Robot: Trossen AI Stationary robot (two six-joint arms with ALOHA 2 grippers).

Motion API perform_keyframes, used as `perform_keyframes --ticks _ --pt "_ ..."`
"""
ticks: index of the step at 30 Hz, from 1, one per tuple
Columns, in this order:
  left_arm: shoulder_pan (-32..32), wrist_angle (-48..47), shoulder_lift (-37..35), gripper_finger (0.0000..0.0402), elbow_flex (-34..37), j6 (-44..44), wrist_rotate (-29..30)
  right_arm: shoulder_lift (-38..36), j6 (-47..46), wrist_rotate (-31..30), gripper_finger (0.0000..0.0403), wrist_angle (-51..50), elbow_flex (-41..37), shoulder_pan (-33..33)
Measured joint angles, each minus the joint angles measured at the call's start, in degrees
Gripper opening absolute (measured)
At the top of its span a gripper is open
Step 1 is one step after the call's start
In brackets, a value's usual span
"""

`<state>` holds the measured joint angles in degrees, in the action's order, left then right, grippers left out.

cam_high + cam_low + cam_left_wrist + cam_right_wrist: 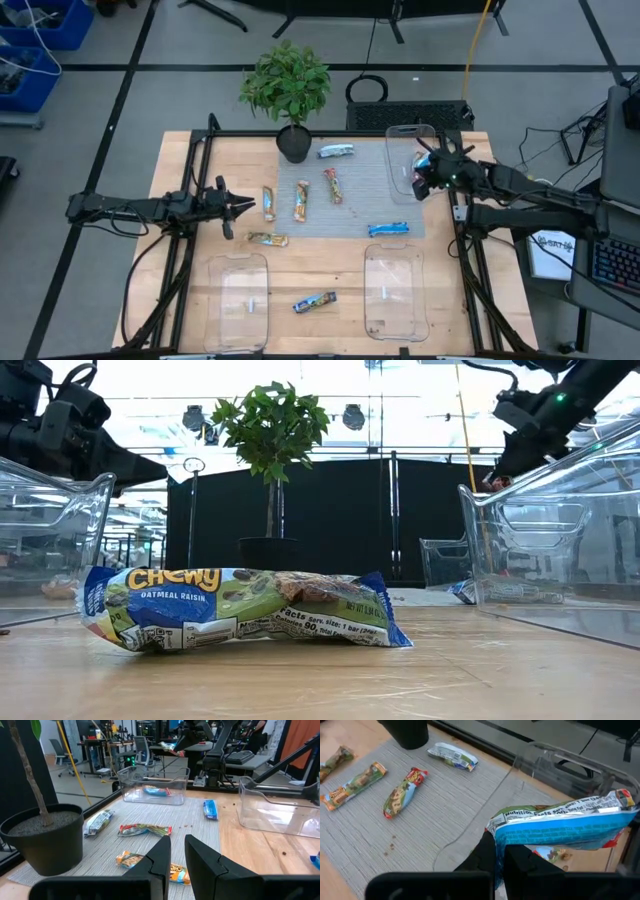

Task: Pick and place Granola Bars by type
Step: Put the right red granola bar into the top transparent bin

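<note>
1. Right gripper (499,851) clamped on a blue granola bar (565,825), held above the clear tray (408,160) at the mat's (350,228) far right corner.
2. Just beyond it on the mat: red bar (402,792), white-blue bar (451,755).
3. Well apart, left gripper (244,204) empty, fingers nearly together, orange bar (268,203) just ahead.

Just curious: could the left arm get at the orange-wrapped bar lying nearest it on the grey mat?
Probably yes: the left tool hovers about a bar's length from the orange-wrapped bar, another bar between them.
</note>
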<state>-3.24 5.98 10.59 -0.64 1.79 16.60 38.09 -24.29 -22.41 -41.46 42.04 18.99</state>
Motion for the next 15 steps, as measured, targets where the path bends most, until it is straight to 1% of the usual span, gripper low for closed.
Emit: perform_keyframes --ticks 3,6,8,12,15 --pt "0.01 0.22 0.00 0.0063 0.00 -0.02 0.02 0.00 2.56 0.65 0.0002 5.53 0.00 1.71" --pt "-0.01 0.22 0.00 0.0063 0.00 -0.08 0.04 0.04 5.78 5.68 0.0002 12.38 0.00 4.91" --pt "0.00 0.22 0.00 0.0063 0.00 -0.08 0.06 0.04 7.33 9.33 0.0002 15.05 0.00 7.61" --pt "0.01 0.20 0.01 0.0063 0.00 -0.35 0.07 0.04 10.00 15.08 0.0002 16.27 -0.35 14.19" --pt "0.00 0.22 0.00 0.0063 0.00 -1.20 0.09 0.04 11.66 20.48 0.0002 18.67 -2.40 19.87"
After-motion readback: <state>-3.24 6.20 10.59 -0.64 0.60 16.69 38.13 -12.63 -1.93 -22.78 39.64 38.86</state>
